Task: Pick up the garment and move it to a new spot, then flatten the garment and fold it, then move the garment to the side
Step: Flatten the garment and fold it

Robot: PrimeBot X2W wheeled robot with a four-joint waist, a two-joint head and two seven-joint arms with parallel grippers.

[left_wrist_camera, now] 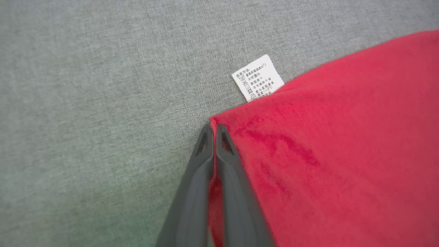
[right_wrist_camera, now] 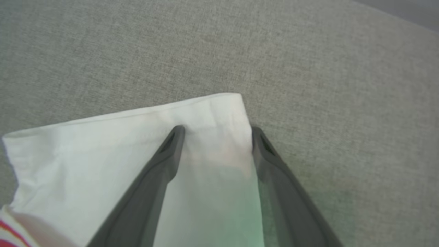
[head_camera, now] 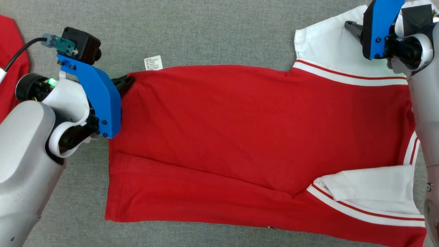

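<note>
The garment (head_camera: 240, 137) is a red shirt with white sleeves and striped trim, spread flat across the grey cloth surface. My left gripper (head_camera: 127, 81) is shut on its far left hem corner; in the left wrist view the two dark fingers (left_wrist_camera: 219, 161) pinch red fabric (left_wrist_camera: 343, 154) between them, just below a white care label (left_wrist_camera: 258, 78). My right gripper (head_camera: 351, 26) is open over the white sleeve (head_camera: 329, 44) at the far right. The right wrist view shows that gripper (right_wrist_camera: 215, 132) with its fingers spread across the sleeve's corner (right_wrist_camera: 205, 113), one finger on the cloth and one at its edge.
Another red cloth (head_camera: 10, 65) lies at the far left edge. The grey fabric surface (head_camera: 223, 31) stretches beyond the shirt. A second white sleeve (head_camera: 374, 192) lies folded onto the shirt near the front right, beside my right forearm (head_camera: 427, 130).
</note>
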